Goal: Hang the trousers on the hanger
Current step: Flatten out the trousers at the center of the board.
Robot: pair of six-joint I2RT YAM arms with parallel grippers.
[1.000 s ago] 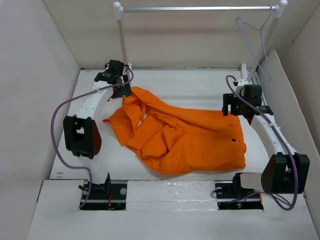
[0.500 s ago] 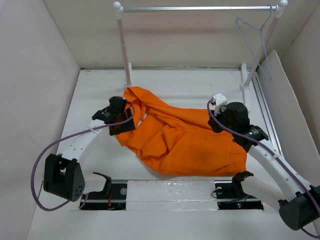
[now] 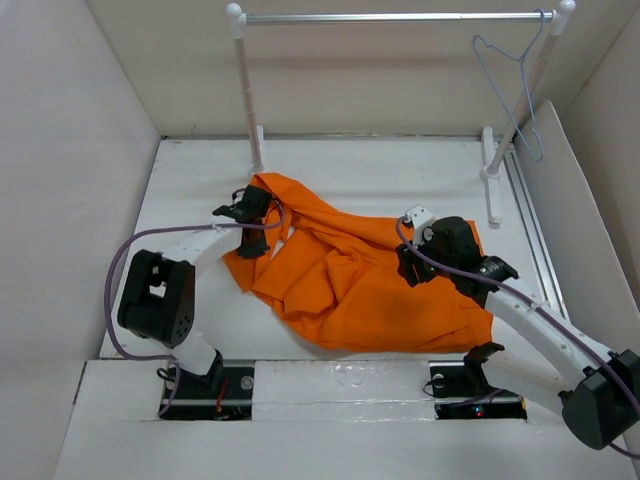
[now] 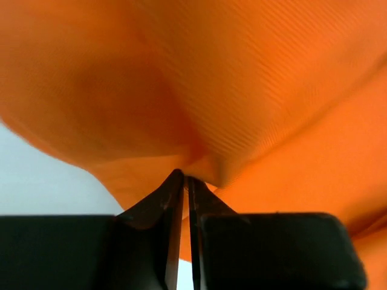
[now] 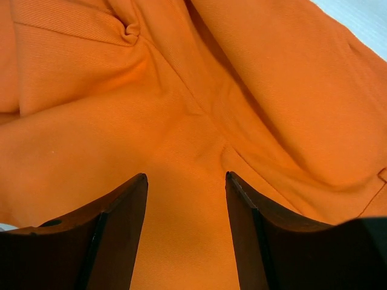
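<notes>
The orange trousers [image 3: 350, 275] lie crumpled across the middle of the white table. My left gripper [image 3: 262, 222] is at their far-left edge; in the left wrist view the left gripper [image 4: 186, 176] is shut on a puckered fold of the trousers [image 4: 254, 78]. My right gripper [image 3: 408, 268] hovers over the right half of the cloth. In the right wrist view the right gripper [image 5: 186, 176] stands open, with flat trousers [image 5: 181, 121] showing between its fingers [image 5: 124, 217]. The pale wire hanger [image 3: 512, 92] hangs from the right end of the rail, far from both grippers.
A metal rail [image 3: 390, 17] on white posts [image 3: 246, 95] spans the back of the table. Its right foot [image 3: 494, 190] lies beside the trousers' far-right corner. White walls [image 3: 70, 180] close in the left, back and right sides.
The left gripper has shut on the trousers' left edge and shifted towards the front. The right arm has swung down and left, its gripper now over the cloth.
</notes>
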